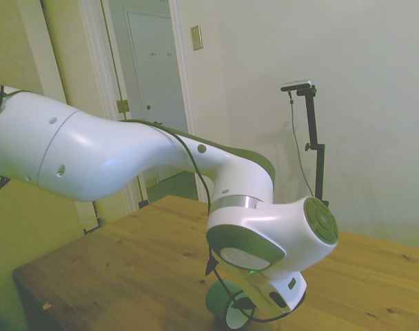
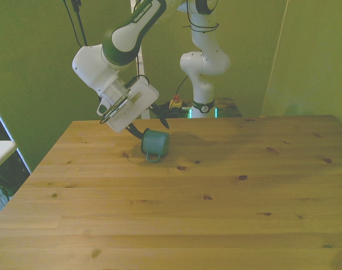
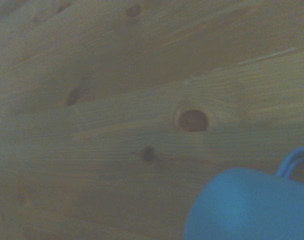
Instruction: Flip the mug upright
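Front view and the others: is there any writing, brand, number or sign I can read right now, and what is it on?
"FRANKA EMIKA": white lettering on the green band of the arm in the front view, small, only partly legible.
Mug: no print or label visible.
Table: no writing, only wood grain and knots.
Side view: no readable text; the wall plate by the door is blank.
Wrist view: nothing readable, blurred.
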Controlling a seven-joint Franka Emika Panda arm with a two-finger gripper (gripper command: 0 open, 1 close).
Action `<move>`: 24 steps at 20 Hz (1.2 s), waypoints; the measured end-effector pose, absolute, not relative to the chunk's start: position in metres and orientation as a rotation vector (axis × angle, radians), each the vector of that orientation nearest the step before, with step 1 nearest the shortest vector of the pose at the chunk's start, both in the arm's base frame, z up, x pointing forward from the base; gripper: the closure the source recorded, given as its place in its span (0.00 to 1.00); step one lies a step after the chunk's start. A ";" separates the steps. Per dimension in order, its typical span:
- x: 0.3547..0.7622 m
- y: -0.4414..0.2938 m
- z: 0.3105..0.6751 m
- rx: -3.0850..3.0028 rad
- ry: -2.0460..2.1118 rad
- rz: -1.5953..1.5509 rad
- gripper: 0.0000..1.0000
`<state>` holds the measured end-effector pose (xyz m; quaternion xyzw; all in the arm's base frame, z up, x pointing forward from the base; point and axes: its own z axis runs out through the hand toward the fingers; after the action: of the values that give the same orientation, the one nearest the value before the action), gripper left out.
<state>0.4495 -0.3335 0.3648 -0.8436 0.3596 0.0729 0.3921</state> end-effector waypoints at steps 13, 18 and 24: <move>0.433 -0.347 0.350 -1.958 0.710 0.176 1.00; 0.438 -0.343 0.346 -1.934 0.688 0.153 1.00; 0.440 -0.338 0.336 -1.920 0.685 0.172 1.00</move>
<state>0.4404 -0.3381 0.3359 -0.8012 0.2859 0.0716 0.5207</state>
